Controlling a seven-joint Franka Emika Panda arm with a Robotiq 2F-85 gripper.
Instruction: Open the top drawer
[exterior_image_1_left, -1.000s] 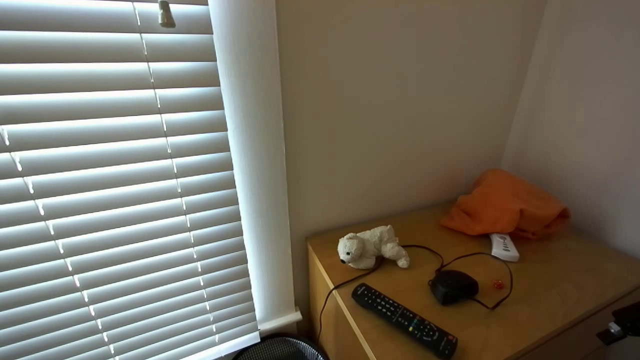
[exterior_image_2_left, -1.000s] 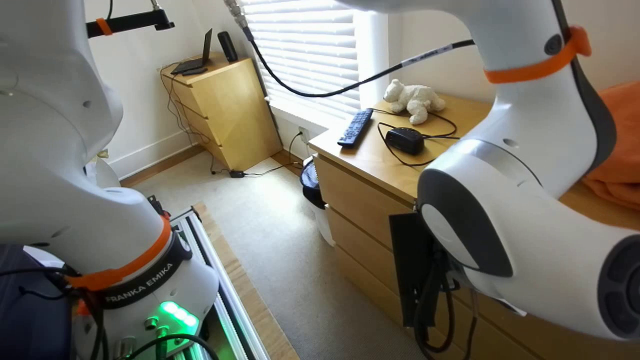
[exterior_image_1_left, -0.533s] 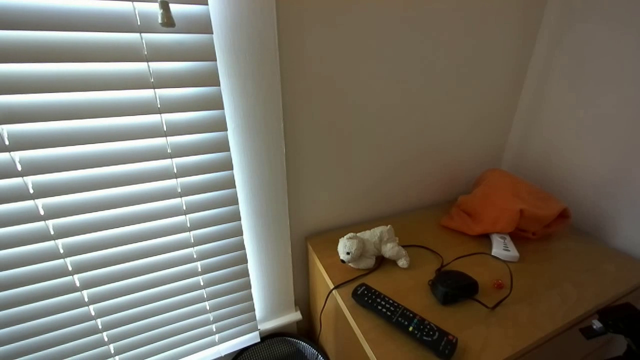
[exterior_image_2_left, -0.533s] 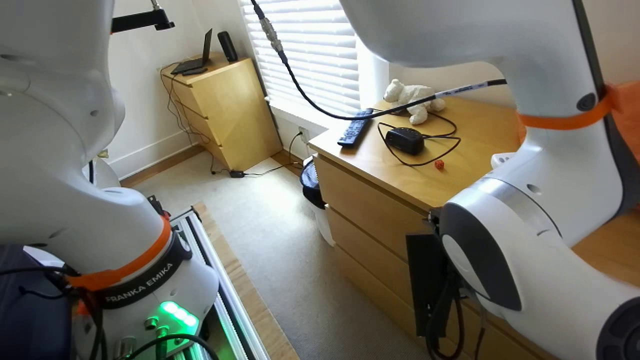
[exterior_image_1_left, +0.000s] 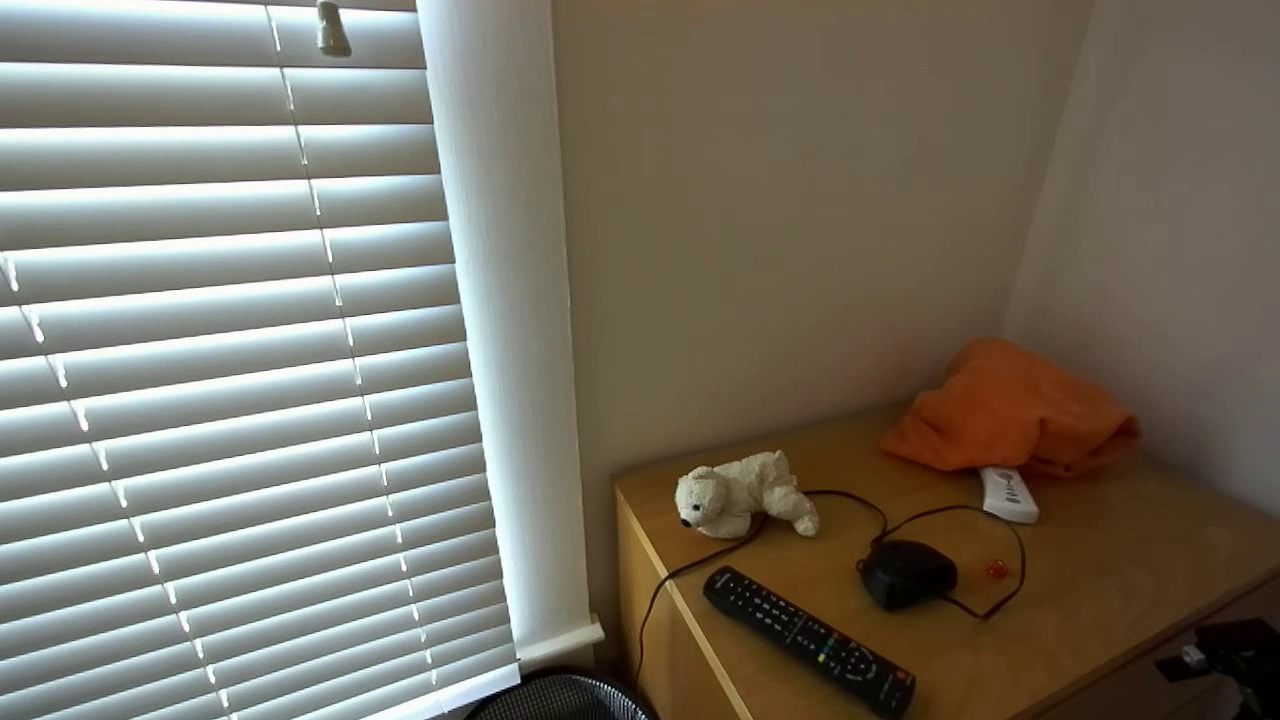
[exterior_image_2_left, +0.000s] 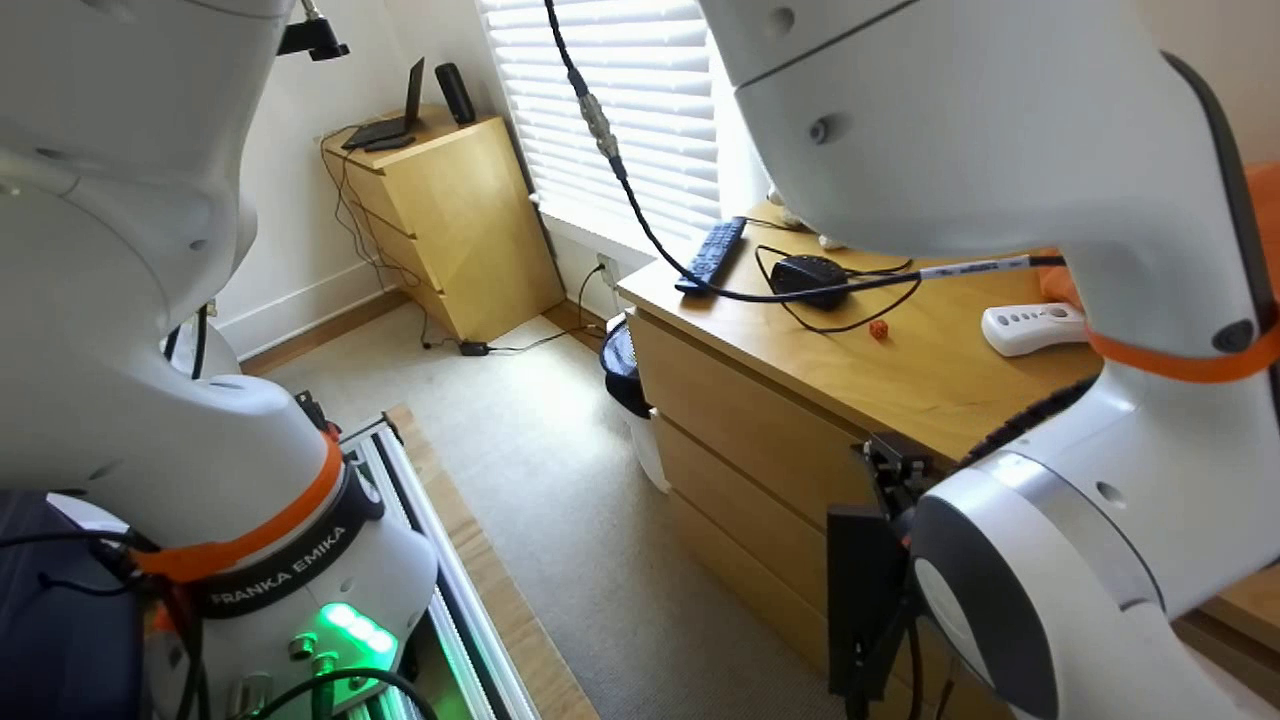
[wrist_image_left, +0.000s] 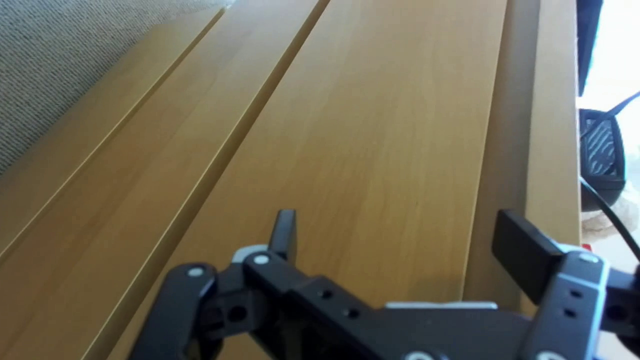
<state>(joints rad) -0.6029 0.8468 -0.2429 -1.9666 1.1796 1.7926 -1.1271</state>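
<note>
In an exterior view, your top drawer (exterior_image_2_left: 745, 402) sits beneath the tabletop (exterior_image_2_left: 890, 385), apparently shut, facing out over the carpet (exterior_image_2_left: 540, 470), long axis parallel to the tabletop's front; the arm (exterior_image_2_left: 1150, 470) hides the jaws. In an exterior view, only black hardware (exterior_image_1_left: 1240, 655) of the arm shows, lower right; spread of the jaws cannot be told. In the wrist view, your jaws stand wide, holding nothing. The drawer lies ahead, long axis running up the frame across their span, upper edge (wrist_image_left: 483, 152) between them. The finger (wrist_image_left: 522, 257) at frame right overlaps the recess (wrist_image_left: 509, 150) above that edge; contact undetermined. Judged: your pull depends on seating that finger there.
</note>
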